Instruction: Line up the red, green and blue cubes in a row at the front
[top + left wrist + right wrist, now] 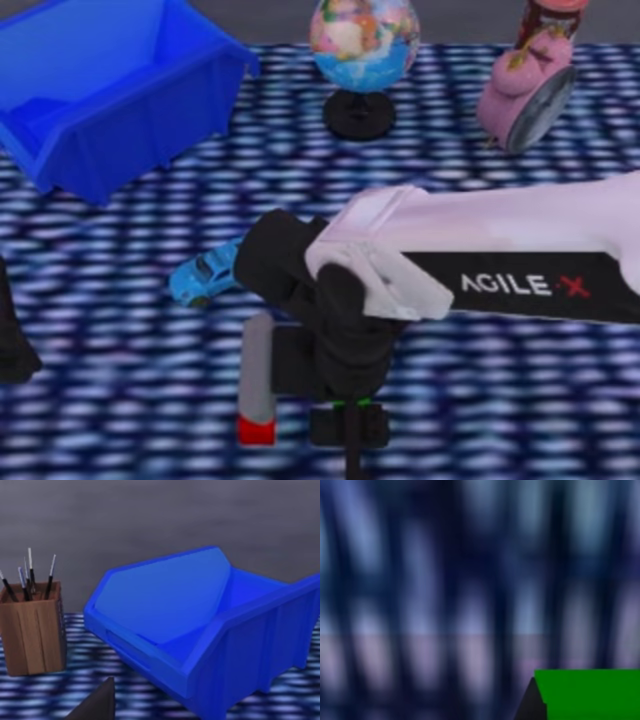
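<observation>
A: Green cube (pixel 351 403), where?
B: Under the right gripper (pixel 349 425), near the table's front edge, right of the red cube (pixel 256 431). Fingers look closed on it; only a green sliver shows.
A: Blue cube?
B: Not visible.
A: Risk?
B: Arm could nudge the red cube beside it, or release crooked and break the row.
A: Surface?
B: Blue patterned cloth (pixel 120 330). Toy car (pixel 204 276) behind the red cube, bin (pixel 100 95) far behind. Left arm (pixel 12 345) parked left of it.

My right arm (pixel 500 235) has a white shell, a black band marked "AGILE X", and a black wrist.
</observation>
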`<state>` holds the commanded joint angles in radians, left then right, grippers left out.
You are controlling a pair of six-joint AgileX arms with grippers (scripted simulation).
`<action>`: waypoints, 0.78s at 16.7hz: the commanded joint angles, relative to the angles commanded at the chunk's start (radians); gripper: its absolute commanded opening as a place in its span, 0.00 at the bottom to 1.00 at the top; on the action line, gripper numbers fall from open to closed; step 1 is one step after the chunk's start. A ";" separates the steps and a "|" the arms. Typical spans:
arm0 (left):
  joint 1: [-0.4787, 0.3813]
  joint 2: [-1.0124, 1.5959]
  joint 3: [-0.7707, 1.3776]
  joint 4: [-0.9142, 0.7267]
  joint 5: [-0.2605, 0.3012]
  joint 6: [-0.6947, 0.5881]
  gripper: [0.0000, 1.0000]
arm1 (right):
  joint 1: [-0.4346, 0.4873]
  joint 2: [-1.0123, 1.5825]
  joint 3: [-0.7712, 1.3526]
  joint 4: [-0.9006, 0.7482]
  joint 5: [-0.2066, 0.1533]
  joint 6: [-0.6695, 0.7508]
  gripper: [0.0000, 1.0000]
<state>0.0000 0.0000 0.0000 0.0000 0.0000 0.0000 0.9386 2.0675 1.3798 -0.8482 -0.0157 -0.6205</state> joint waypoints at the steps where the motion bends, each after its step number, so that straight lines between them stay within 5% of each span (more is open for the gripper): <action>1: 0.000 0.000 0.000 0.000 0.000 0.000 1.00 | 0.000 0.000 0.000 0.000 0.000 0.000 0.00; 2: 0.000 0.000 0.000 0.000 0.000 0.000 1.00 | 0.000 0.000 0.000 0.000 0.000 0.000 0.00; 13: 0.000 0.000 0.000 0.000 0.000 0.000 1.00 | 0.000 0.000 0.000 0.000 0.000 0.000 0.83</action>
<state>0.0000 0.0000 0.0000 0.0000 0.0000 0.0000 0.9386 2.0675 1.3798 -0.8482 -0.0157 -0.6205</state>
